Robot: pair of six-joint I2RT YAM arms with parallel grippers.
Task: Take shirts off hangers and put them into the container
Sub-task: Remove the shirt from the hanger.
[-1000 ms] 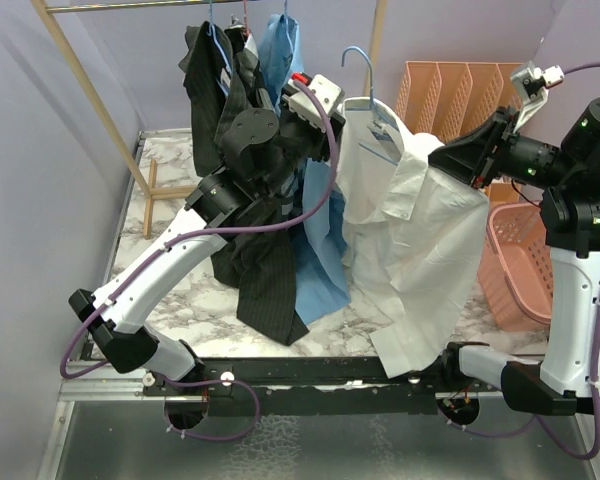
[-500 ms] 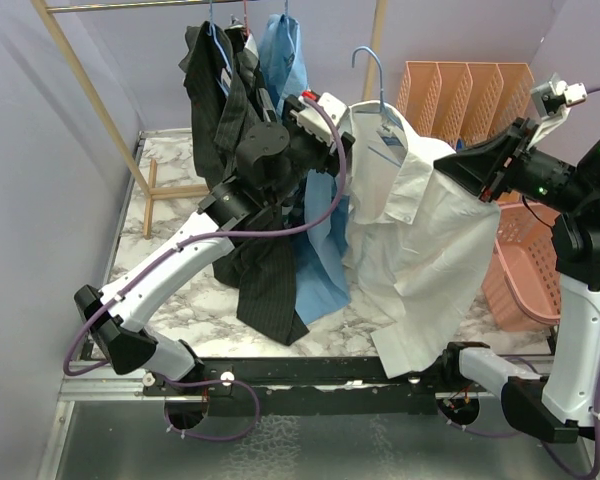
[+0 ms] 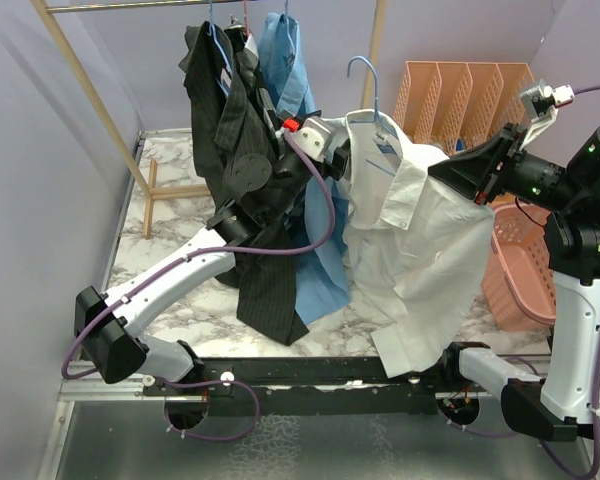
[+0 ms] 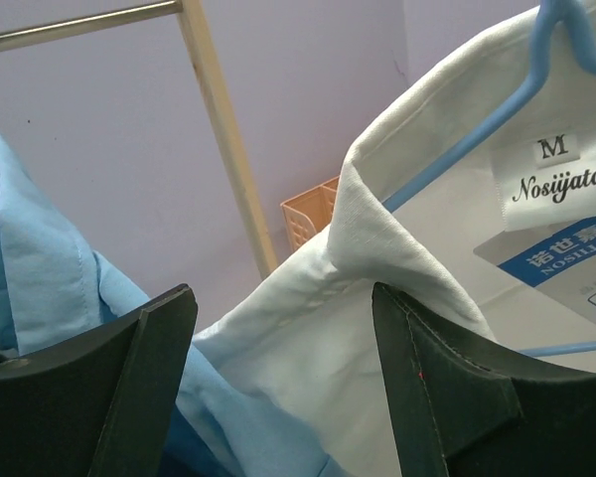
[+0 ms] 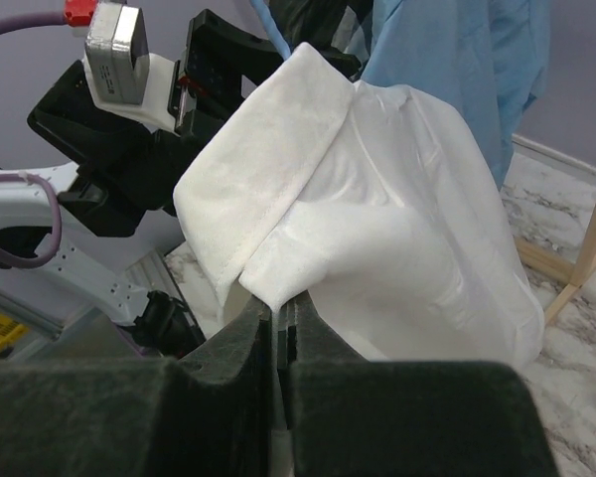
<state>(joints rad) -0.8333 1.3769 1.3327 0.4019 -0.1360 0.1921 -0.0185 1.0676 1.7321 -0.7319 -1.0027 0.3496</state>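
Marble tabletop (image 3: 180,310): above its middle a white shirt (image 3: 410,240) hangs on a light blue wire hanger (image 3: 365,75). Your right gripper (image 5: 278,308) is clamped on the shirt's fabric; your left gripper (image 4: 283,338) has its jaws wide apart at the collar.

The white shirt (image 3: 410,230) was matt woven cloth, its hanger (image 3: 378,92) smooth coated wire, the rack (image 4: 226,129) bare unvarnished wood.

White arm links (image 3: 170,280), black joint housings (image 3: 248,172), purple cables (image 3: 330,205); matte black left gripper fingers (image 4: 129,397).
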